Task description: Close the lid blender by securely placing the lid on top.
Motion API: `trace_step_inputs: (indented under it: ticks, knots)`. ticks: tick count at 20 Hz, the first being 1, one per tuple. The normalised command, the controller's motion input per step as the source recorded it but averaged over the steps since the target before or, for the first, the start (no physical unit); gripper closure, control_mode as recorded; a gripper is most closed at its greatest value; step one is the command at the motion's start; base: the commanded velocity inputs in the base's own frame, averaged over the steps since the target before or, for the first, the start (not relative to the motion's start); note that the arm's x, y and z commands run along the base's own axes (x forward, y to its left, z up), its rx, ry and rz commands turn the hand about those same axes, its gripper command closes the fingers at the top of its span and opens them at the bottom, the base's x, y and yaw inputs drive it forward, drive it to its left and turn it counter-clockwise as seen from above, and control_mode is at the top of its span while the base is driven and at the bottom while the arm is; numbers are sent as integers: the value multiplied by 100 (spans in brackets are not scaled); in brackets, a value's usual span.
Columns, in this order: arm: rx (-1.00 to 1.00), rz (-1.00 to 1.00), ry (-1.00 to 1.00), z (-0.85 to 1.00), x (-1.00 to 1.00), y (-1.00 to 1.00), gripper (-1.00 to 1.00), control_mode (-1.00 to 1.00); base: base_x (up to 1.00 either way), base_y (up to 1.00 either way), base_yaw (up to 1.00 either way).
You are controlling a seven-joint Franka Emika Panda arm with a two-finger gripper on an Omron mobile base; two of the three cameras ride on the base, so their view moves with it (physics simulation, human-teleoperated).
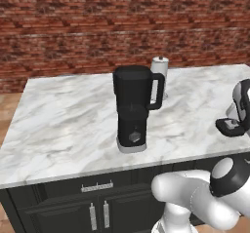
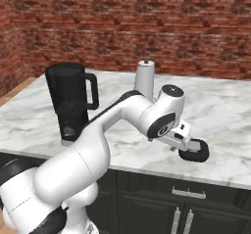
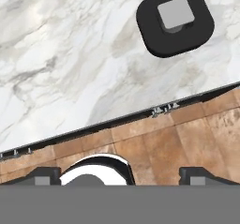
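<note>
Blender (image 1: 134,107): 1 tall black unit, upright on the marble counter (image 1: 63,120), toward the middle of the top and nearer the front edge than the back. Boxy jar on a narrower body, loop handle on 1 side, round knob on the front, grey foot. The jar top is uncovered.

Lid (image 3: 175,21): 1 low dark cap with rounded corners and a grey square knob in its centre. It lies flat on the counter close to the front edge, well apart from the blender and toward the right-hand end.

White cylinder (image 1: 159,76): 1, knob-topped, upright just behind the blender, nearer the back edge.

Gripper (image 3: 120,175): the 2 dark fingertips (image 3: 44,175) stand wide apart with nothing between them. In the right base view the hand sits over the front edge next to the lid.

Cabinets (image 2: 196,208): dark fronts with metal handles below the counter.
</note>
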Motion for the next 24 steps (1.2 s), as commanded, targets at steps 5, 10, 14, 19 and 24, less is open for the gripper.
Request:
trace_step_inputs:
  ticks: [5, 10, 14, 19, 24]
  knots:
    - [-11, 0, 1, -6, 0, -8, -100, -100, 0, 0, 0]
    - [-2, 0, 10, 0, 11, -19, -100, -100, 0, 0, 0]
    - [0, 3, 6, -13, 27, -22, -100, -100, 0, 0, 0]
    - [0, 8, 0, -1, 20, -32, -100, -100, 0, 0, 0]
    - [0, 10, 0, 0, 21, -39, -100, -100, 0, 0, 0]
